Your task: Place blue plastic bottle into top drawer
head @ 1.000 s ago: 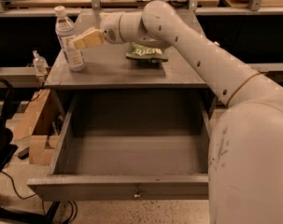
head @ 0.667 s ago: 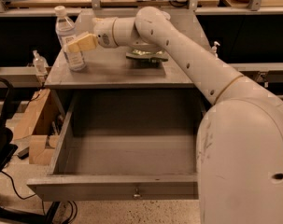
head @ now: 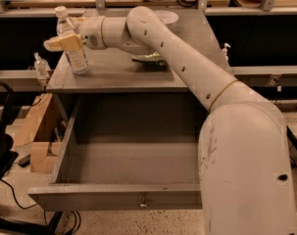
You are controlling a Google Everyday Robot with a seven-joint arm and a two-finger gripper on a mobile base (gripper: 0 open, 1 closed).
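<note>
The blue plastic bottle (head: 75,57), clear with a white cap and a pale label, stands upright on the left of the grey cabinet top (head: 113,75). My gripper (head: 62,43) is at the bottle's upper half, its tan tip crossing in front of the bottle and reaching past its left side. The white arm stretches from the lower right over the cabinet. The top drawer (head: 113,196) is pulled wide open below the cabinet top. It has a small knob (head: 143,202) on its front panel, and nothing shows in the part of its inside that I can see.
A flat green packet (head: 150,60) lies on the cabinet top behind the arm. A small clear pump bottle (head: 40,65) stands on a ledge to the left. Cardboard boxes (head: 34,131) and a black frame (head: 0,151) are on the floor at left.
My gripper has moved left along the cabinet top, from beside the bottle to across its front. The bottle has stayed upright in place and the drawer has not moved.
</note>
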